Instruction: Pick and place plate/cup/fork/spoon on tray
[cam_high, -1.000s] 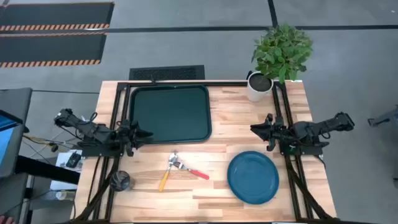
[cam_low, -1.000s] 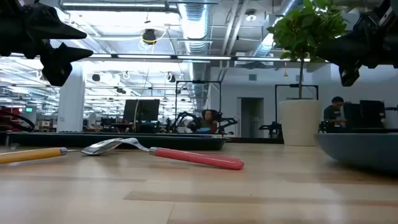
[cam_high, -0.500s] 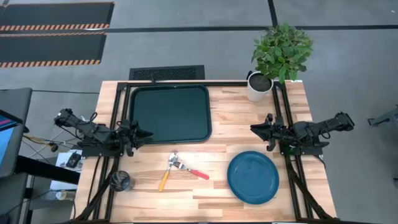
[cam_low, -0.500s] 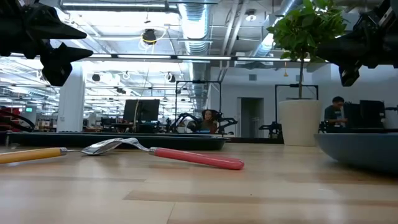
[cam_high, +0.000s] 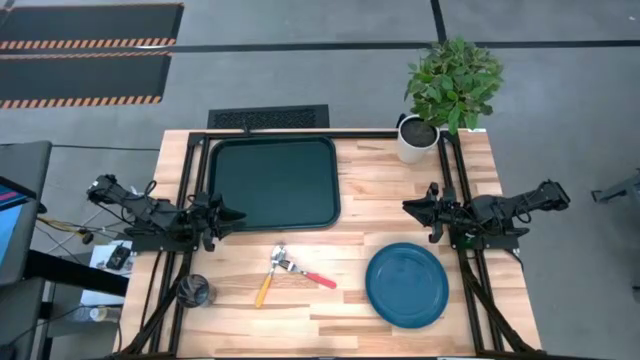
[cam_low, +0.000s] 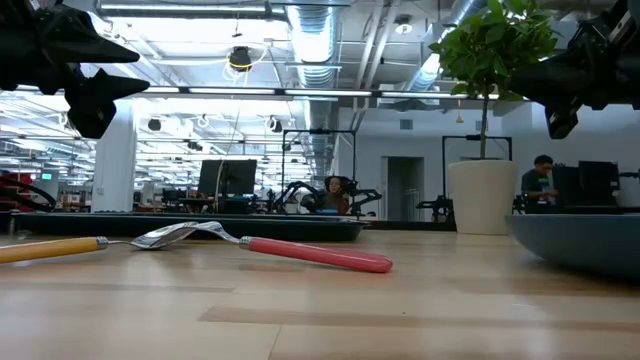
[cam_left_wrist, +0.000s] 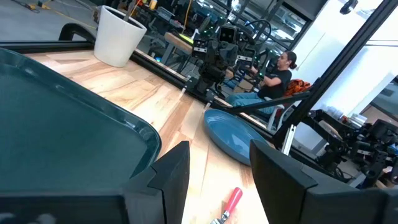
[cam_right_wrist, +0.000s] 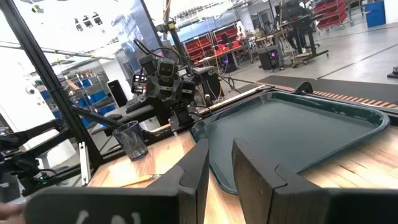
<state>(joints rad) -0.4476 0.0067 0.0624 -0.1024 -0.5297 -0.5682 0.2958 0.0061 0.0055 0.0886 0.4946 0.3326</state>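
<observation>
The dark green tray (cam_high: 275, 183) lies at the far left-centre of the table. The teal-blue plate (cam_high: 407, 285) lies flat near the front right. The red-handled fork (cam_high: 318, 278) and the orange-handled spoon (cam_high: 264, 289) lie at the front centre, their metal heads meeting (cam_low: 185, 235). The small dark cup (cam_high: 195, 291) stands at the front left corner. My left gripper (cam_high: 232, 214) hovers open beside the tray's near left corner. My right gripper (cam_high: 412, 207) hovers above the table at the right, beyond the plate, its fingers a little apart (cam_right_wrist: 219, 163). Both are empty.
A white pot with a green plant (cam_high: 417, 140) stands at the far right corner. Black frame rails run along the table's left and right sides. Bare wood lies between the tray and the plate. People sit in the room beyond the table.
</observation>
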